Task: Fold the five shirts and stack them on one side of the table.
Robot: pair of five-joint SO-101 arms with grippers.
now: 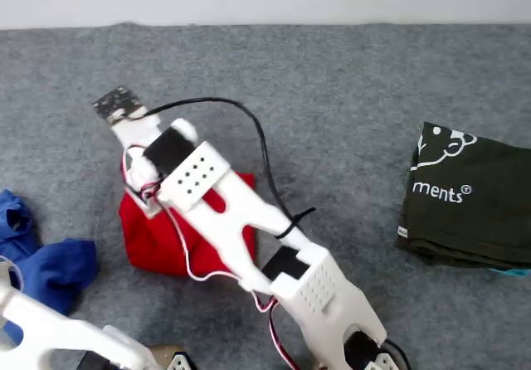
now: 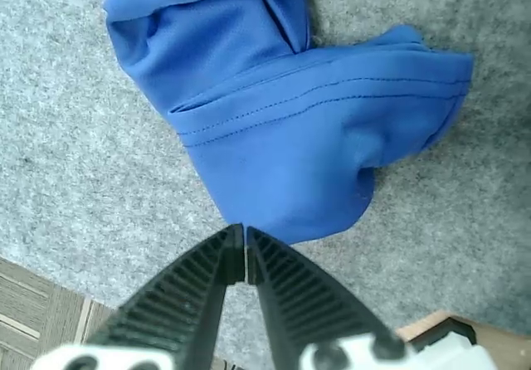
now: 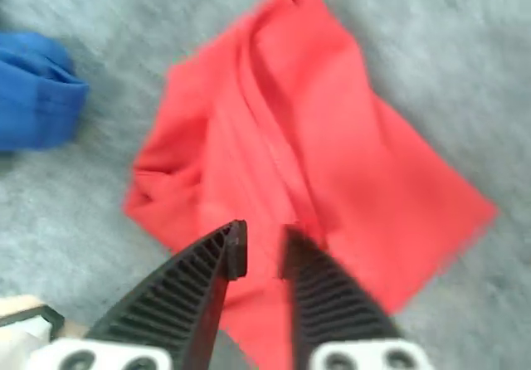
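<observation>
A crumpled red shirt (image 1: 166,233) lies left of the table's middle. My right gripper (image 3: 261,254) hangs just above the red shirt (image 3: 332,163), open by a narrow gap with nothing between its fingers. A bunched blue shirt (image 1: 46,266) lies at the left edge. My left gripper (image 2: 246,250) is shut, its tips at the near edge of the blue shirt (image 2: 290,121), with no cloth visibly between them. A folded dark green shirt (image 1: 469,196) with white print rests at the right side, with a sliver of light blue cloth (image 1: 514,272) under it.
Grey carpet-like cover (image 1: 332,88) spans the table. The right arm (image 1: 274,245) stretches from the front edge across the red shirt, trailing a black cable (image 1: 261,142). The left arm (image 1: 58,333) sits at the front left corner.
</observation>
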